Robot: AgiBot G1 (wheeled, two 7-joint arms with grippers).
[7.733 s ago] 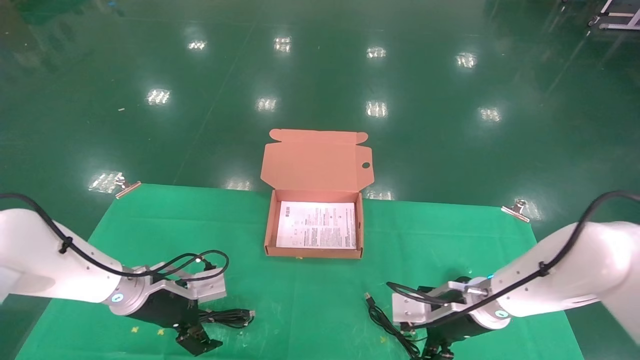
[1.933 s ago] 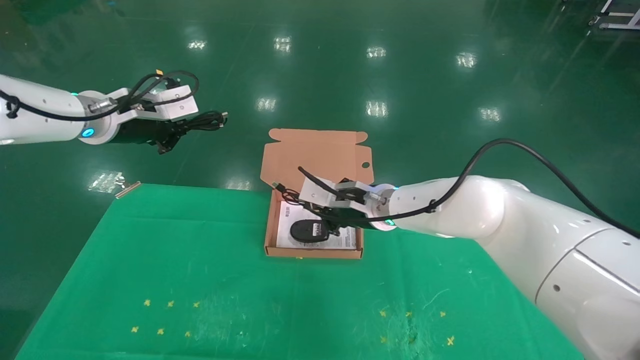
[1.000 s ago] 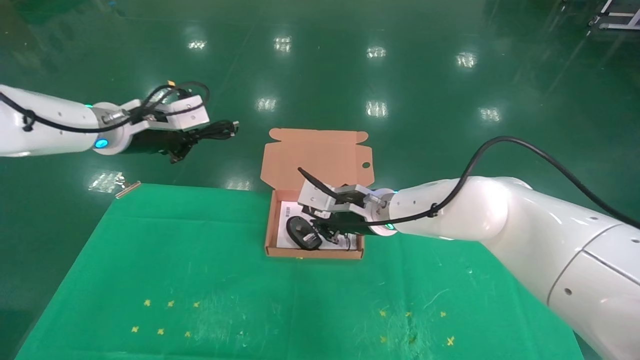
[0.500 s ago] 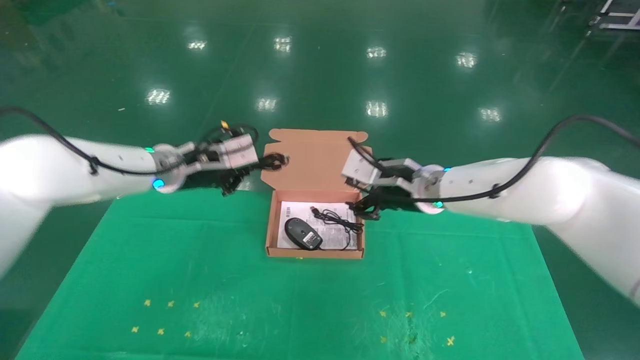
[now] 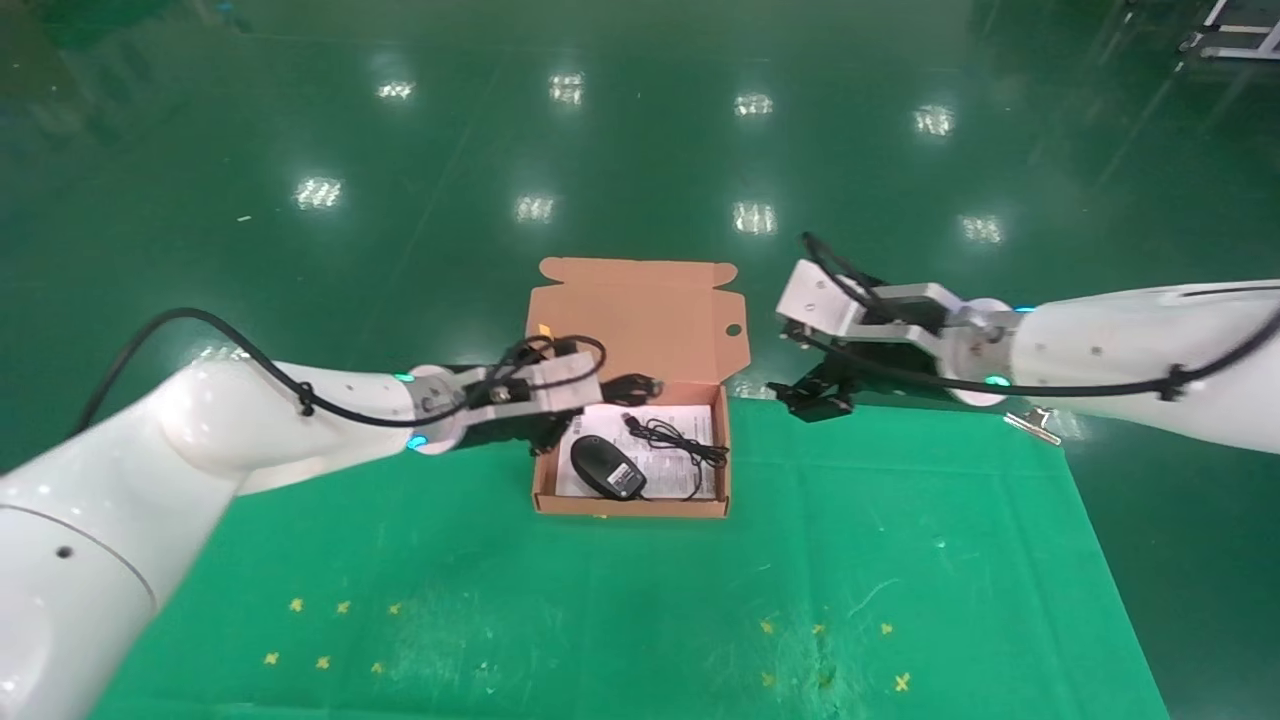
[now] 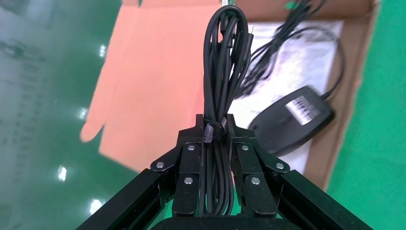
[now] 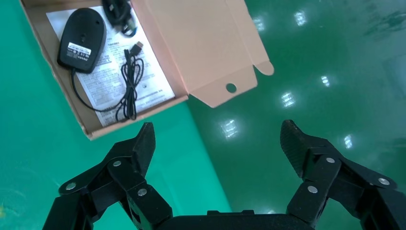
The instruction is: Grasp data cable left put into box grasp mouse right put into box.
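The salmon-orange box (image 5: 541, 450) lies open at the far side of the green cloth, lid (image 5: 635, 320) standing up. Inside, on the white sheet, lie the black mouse (image 5: 606, 467) and its loose cord (image 5: 672, 441). My left gripper (image 5: 585, 405) hovers over the box's left rear corner, shut on the data cable (image 6: 223, 62), whose looped bundle sticks out over the sheet. The mouse (image 6: 292, 120) sits just beyond it. My right gripper (image 5: 815, 396) hangs open and empty to the right of the box, off its rear corner. From there I see the mouse (image 7: 82, 38) and cord (image 7: 129, 81).
The green cloth (image 5: 600, 600) ends just behind the box, with shiny green floor beyond. A metal clip (image 5: 1030, 422) holds the cloth's far right corner. Small yellow crosses (image 5: 320, 662) mark the near part of the cloth on both sides.
My left arm swung in from the far left, carrying the data cable to the box. My right gripper let go of the mouse in the box, opened and drew back to the right.
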